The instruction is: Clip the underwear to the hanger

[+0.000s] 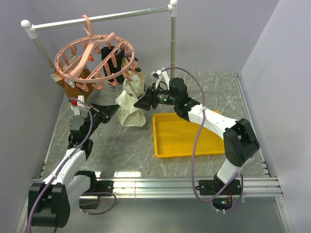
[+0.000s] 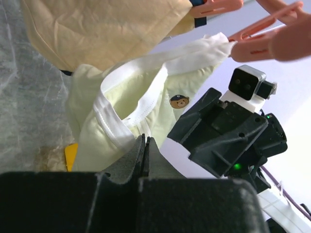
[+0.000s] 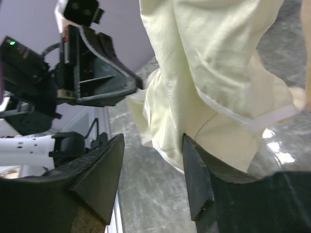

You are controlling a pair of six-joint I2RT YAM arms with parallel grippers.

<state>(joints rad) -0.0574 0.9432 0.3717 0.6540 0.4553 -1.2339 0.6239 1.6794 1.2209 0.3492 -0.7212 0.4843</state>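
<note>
Underwear [image 1: 131,108] clipped on hanger [image 1: 86,54], left gripper [image 2: 144,146] pinching it, right gripper [image 3: 153,143] parted

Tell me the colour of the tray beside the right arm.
The tray is bright yellow; the top external view shows it best.

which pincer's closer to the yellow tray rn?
Right. The right pincer is open just past the tray's far-left corner, beside the hanging underwear. The left pincer, shut, is on the underwear's other side, further from the tray.
</note>
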